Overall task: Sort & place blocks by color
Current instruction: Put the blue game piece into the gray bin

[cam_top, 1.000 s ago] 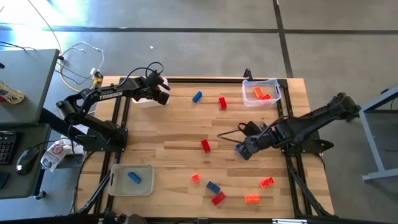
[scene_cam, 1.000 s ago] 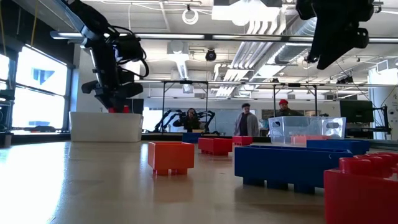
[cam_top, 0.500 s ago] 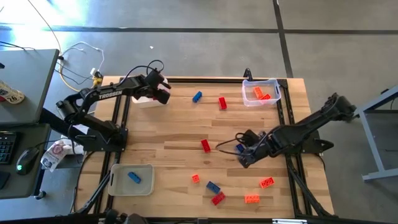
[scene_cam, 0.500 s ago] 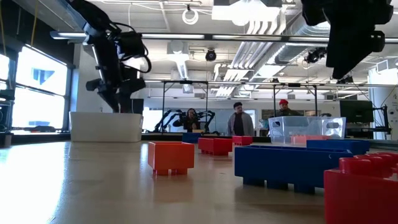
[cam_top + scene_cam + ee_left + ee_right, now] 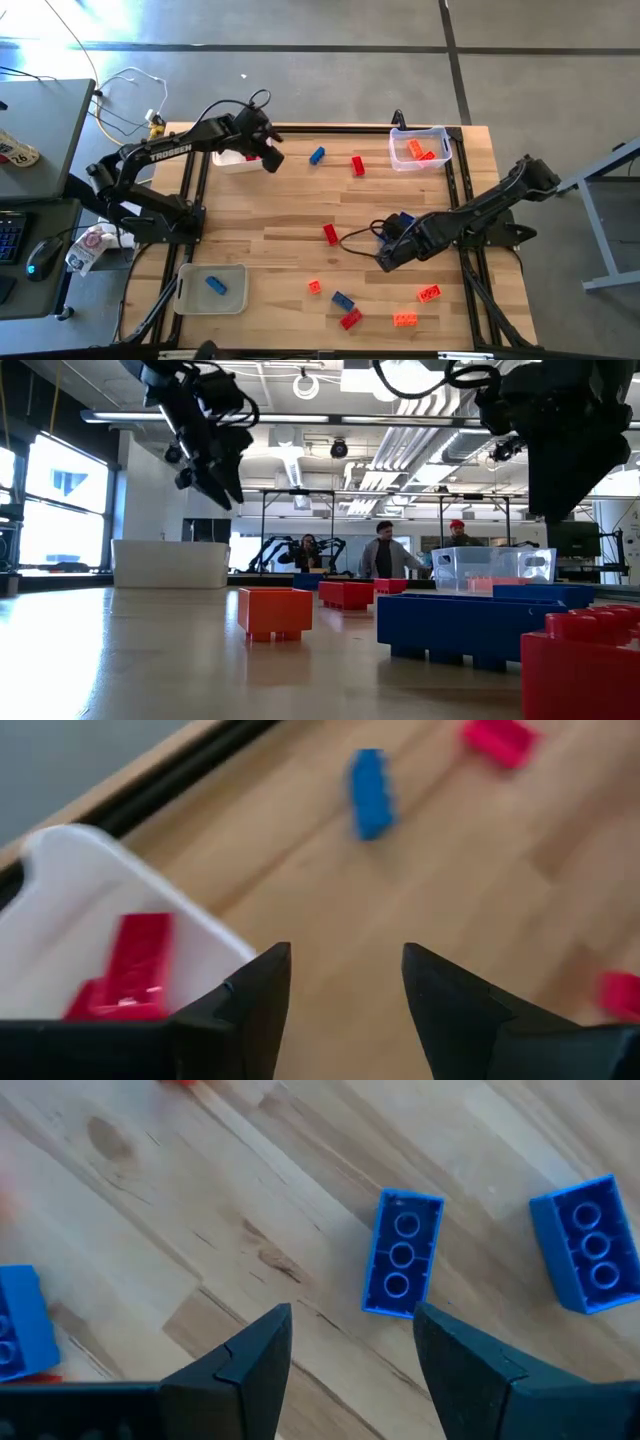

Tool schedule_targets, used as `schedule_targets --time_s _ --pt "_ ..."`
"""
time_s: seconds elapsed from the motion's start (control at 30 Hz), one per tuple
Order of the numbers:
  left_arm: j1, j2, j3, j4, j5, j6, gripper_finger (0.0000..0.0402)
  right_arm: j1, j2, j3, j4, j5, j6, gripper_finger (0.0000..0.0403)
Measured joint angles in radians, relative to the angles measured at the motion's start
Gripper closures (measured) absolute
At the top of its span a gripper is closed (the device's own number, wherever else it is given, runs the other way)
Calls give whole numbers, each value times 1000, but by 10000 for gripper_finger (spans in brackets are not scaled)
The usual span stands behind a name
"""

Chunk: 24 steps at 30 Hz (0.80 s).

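A red block lies inside the white tray at the table's far left edge, with my left gripper hovering just beside that tray, fingers apart and holding nothing. Beyond the tray on the wooden table sit a blue block and another red block. Farther from the tray, my right gripper hangs over the table's middle, fingers spread and empty, above a blue block lying studs-down. A clear tray at the far right holds orange blocks.
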Motion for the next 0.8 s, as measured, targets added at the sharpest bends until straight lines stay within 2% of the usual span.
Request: schedule_targets --time_s 0.37,0.8 --pt "-221 -92 1 -11 16 18 222 -77 71 0 -13 -66 -41 208" --pt "-496 -122 1 -10 16 -1 222 -233 158 0 5 -211 -233 208"
